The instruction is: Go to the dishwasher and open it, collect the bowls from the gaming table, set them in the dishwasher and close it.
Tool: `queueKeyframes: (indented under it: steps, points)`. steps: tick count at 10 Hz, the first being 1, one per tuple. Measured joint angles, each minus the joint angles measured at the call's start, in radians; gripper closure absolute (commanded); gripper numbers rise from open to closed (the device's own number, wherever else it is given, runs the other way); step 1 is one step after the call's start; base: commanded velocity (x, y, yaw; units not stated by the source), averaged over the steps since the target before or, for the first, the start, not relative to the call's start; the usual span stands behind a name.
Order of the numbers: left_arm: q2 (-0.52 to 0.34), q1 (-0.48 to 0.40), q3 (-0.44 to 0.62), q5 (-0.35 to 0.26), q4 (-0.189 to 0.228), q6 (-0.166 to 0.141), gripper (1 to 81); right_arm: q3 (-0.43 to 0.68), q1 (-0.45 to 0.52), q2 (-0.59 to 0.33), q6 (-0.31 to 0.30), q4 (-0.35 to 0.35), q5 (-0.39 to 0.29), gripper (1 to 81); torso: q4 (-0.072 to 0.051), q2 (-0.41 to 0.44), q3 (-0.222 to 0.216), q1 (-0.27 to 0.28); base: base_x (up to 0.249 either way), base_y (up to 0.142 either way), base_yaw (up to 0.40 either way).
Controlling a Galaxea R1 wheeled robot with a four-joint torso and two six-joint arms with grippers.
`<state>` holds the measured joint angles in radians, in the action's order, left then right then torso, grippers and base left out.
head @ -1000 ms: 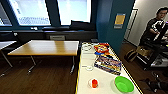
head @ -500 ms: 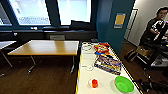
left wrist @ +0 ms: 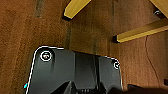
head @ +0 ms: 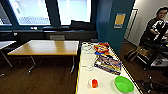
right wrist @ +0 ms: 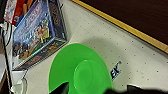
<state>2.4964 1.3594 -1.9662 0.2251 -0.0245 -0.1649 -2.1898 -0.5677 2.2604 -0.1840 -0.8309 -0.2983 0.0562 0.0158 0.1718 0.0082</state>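
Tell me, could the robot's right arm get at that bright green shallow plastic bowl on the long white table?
Probably yes: the bright green shallow plastic bowl lies right under that arm's camera, uncovered, with the colourful game box beside it, not over it.

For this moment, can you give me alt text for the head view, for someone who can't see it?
A long white table with a yellow edge runs away from the camera, holding a green bowl nearest, a small orange item beside it, and board game boxes further along. A wooden table stands to its left; a person stands at right.
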Motion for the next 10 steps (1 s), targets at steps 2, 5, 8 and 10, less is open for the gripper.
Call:
queueKeyframes:
  steps: [2, 5, 8, 10]
  points:
    - [-0.001, 0.0, -0.001, 0.0, 0.0, 0.0, 1.0, -0.005, -0.009, 0.025, 0.0, 0.0, 0.0, 1.0, 0.0, 0.0, 0.0, 0.0, 0.0, 0.0, 0.0]
    - [0.001, 0.0, -0.007, 0.0, -0.001, 0.0, 1.0, -0.018, -0.028, 0.043, 0.0, 0.0, 0.011, 1.0, 0.0, 0.0, 0.0, 0.0, 0.0, 0.0, 0.0]
    - [0.004, 0.0, -0.012, 0.0, -0.001, 0.0, 1.0, -0.025, -0.064, 0.067, 0.0, 0.0, 0.012, 1.0, 0.0, -0.001, 0.0, 0.0, 0.0, 0.0, 0.0]
    - [0.008, -0.004, -0.012, -0.001, -0.001, 0.0, 1.0, -0.034, -0.087, 0.076, 0.0, 0.0, 0.028, 1.0, 0.0, -0.001, 0.0, 0.0, 0.0, 0.0, 0.0]
